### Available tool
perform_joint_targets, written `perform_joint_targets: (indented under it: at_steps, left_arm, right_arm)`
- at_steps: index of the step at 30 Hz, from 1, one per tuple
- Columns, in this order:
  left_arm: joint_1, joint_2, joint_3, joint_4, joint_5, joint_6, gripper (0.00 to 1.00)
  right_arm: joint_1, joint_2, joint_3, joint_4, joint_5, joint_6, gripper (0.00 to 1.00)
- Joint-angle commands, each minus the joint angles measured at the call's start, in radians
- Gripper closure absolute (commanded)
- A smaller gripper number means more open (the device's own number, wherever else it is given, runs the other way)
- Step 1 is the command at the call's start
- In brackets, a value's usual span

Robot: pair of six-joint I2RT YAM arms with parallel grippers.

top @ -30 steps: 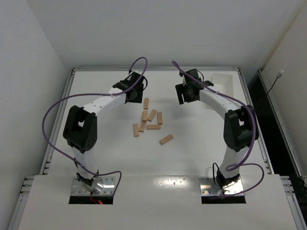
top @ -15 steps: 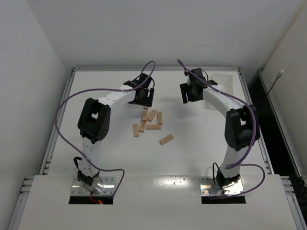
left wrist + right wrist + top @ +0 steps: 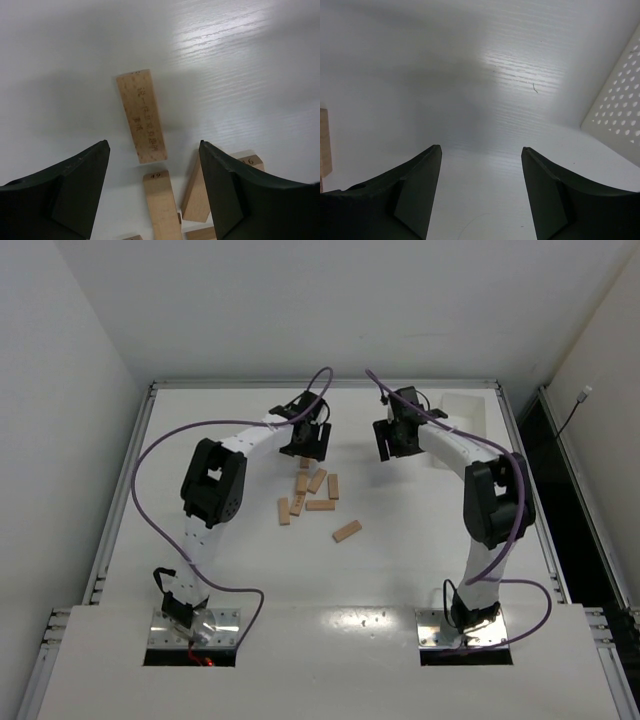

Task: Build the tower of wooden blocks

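Note:
Several tan wood blocks (image 3: 320, 505) lie loose in a cluster at mid-table, with one block (image 3: 347, 531) apart at the near right. None is stacked, so no tower shows. My left gripper (image 3: 305, 446) is open and empty, hovering over the far end of the cluster. In the left wrist view the left gripper (image 3: 154, 145) straddles a flat printed block (image 3: 141, 116), with a block numbered 49 (image 3: 160, 200) and a block on its edge (image 3: 200, 192) below it. My right gripper (image 3: 389, 445) is open and empty over bare table, to the right of the blocks. In the right wrist view the right gripper (image 3: 481, 147) has only a block's edge (image 3: 324, 142) at far left.
A white rectangular tray (image 3: 465, 415) stands at the back right, beside the right arm; its perforated corner shows in the right wrist view (image 3: 620, 115). Purple cables loop over both arms. The table has raised rails at its edges.
My left arm has swung right and its gripper now hangs over the far block of the cluster. The right gripper has shifted only slightly. The blocks have not moved.

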Motion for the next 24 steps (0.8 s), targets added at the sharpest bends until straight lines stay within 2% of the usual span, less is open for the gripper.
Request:
perform_joint_targets:
  at_steps: [1,8,9,11,15,18,24]
  left_arm:
    - [0.015,0.032,0.054,-0.010,0.022,0.004,0.31]
    - [0.016,0.097,0.100,-0.023,0.031,-0.016,0.48]
    - [0.016,0.097,0.100,-0.023,0.031,-0.016,0.54]
    - [0.016,0.106,0.110,-0.023,0.031,-0.016,0.61]
    - [0.016,0.106,0.110,-0.041,0.031,0.004,0.83]
    - [0.016,0.106,0.110,-0.050,0.005,0.025,0.94]
    - [0.025,0.074,0.076,-0.026,-0.023,0.160,0.97]
  right_arm:
    - [-0.006,0.017,0.044,-0.001,-0.009,0.005,0.39]
    - [-0.006,0.046,0.064,-0.010,-0.018,0.005,0.40]
    - [-0.006,0.046,0.064,-0.010,-0.018,0.005,0.40]
    - [-0.006,0.057,0.075,-0.010,-0.018,0.005,0.40]
    - [-0.006,0.057,0.075,-0.010,-0.018,0.005,0.40]
    - [-0.006,0.057,0.057,-0.010,-0.018,0.005,0.41]
    - [-0.006,0.029,0.037,-0.001,-0.018,-0.004,0.41]
